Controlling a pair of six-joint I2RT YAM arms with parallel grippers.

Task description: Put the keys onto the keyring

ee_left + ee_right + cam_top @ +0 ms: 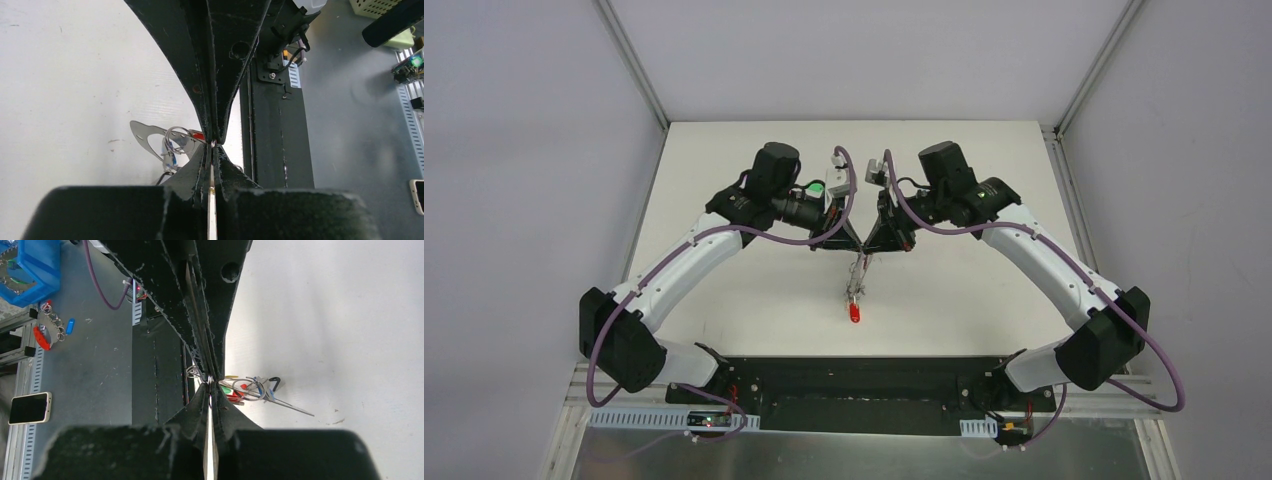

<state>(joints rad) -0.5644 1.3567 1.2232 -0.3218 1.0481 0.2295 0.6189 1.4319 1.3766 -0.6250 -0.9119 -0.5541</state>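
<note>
left gripper, nearest item in its own wrist view: both fingers nearly together with a small gap, tips pinched on the thin grey wire of the keyring. right gripper: fully closed, set tip to tip against the left one and nipping the same wire at the same spot. seen from above, the two meet nose to nose over the middle of the white table. keyring: leaves the pinch point and runs toward the black base plate; its course is hard to follow among the keys. keys: one bunch, just beside the fingertips, gathered on and around the wire; whether each is threaded on it cannot be told. tags in the bunch: green tag, red tag, also yellow and blue. the red tag lies on the table at the end of the bunch closest to the base plate. flat silver metal piece: in the same bunch, on the side away from the tips. beyond the bunch: white table surface, then grey walls.
</note>
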